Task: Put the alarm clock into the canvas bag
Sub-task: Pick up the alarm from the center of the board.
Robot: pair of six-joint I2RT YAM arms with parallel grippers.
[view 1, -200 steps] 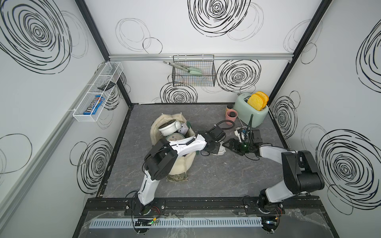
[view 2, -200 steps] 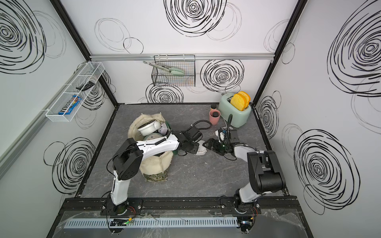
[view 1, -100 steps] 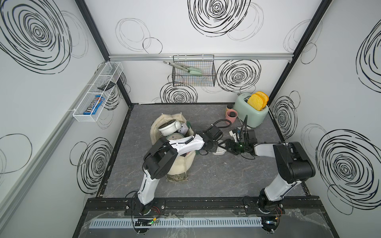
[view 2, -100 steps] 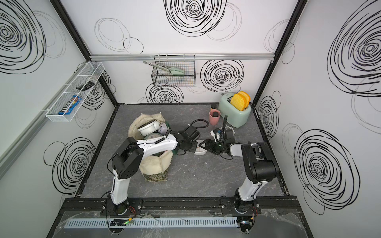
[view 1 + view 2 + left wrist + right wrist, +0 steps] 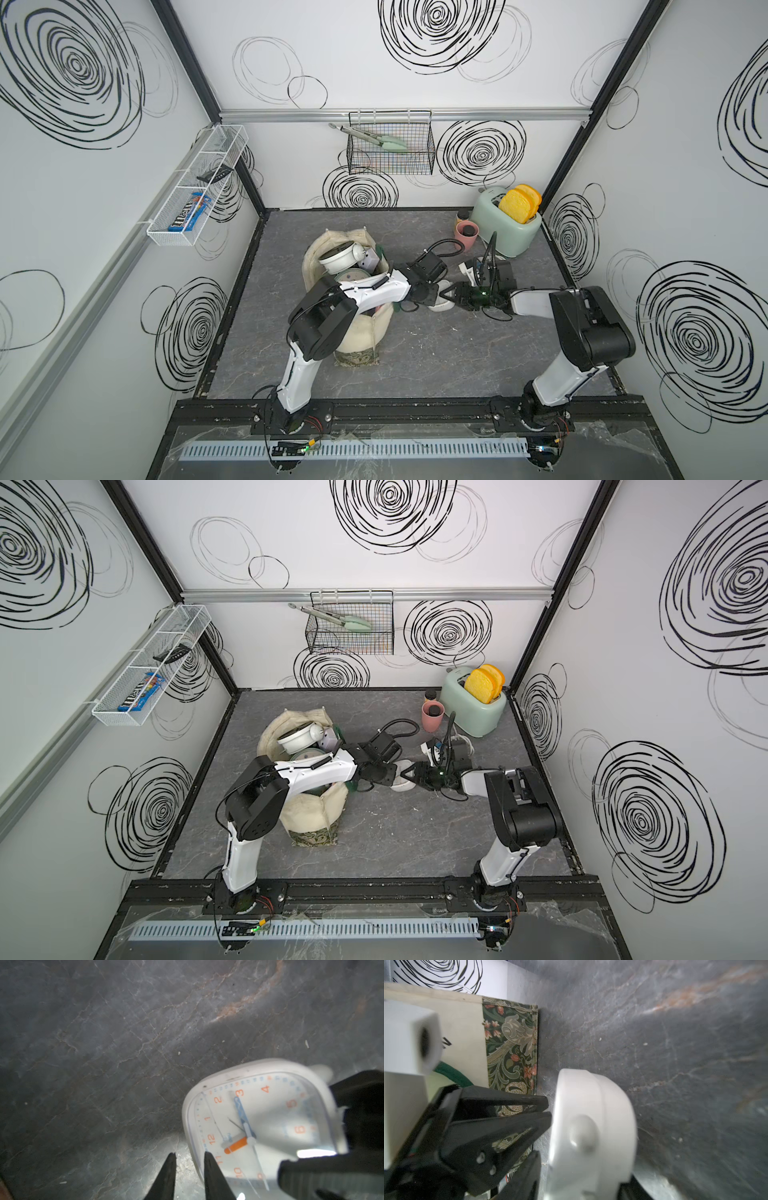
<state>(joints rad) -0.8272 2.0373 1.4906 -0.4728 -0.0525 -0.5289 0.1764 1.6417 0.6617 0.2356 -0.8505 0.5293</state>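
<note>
**Alarm clock on the table, just right of the bag**

The white alarm clock (image 5: 441, 300) sits on the grey marbled table (image 5: 436, 365) near its middle, outside the canvas bag (image 5: 365, 332) and just to the right of it. In the left wrist view its face (image 5: 259, 1122) shows orange numerals and an orange hand.

The right gripper (image 5: 452, 296) reaches in from the right. Its fingers lie at the clock's front and back, and it is still closing on the clock, though the close views are blurred there.

The left gripper (image 5: 190, 1159) comes from the left across the top of the bag. Its jaws are a narrow gap apart with nothing between them, and the tips are at the clock's edge.

The bag stands upright on the left, its floral green band (image 5: 510, 1047) at the bottom. A dark green handle (image 5: 452, 1076) hangs down the side facing the clock.

A mint toaster (image 5: 505, 226) and a pink cup (image 5: 466, 233) stand at the far right.
</note>
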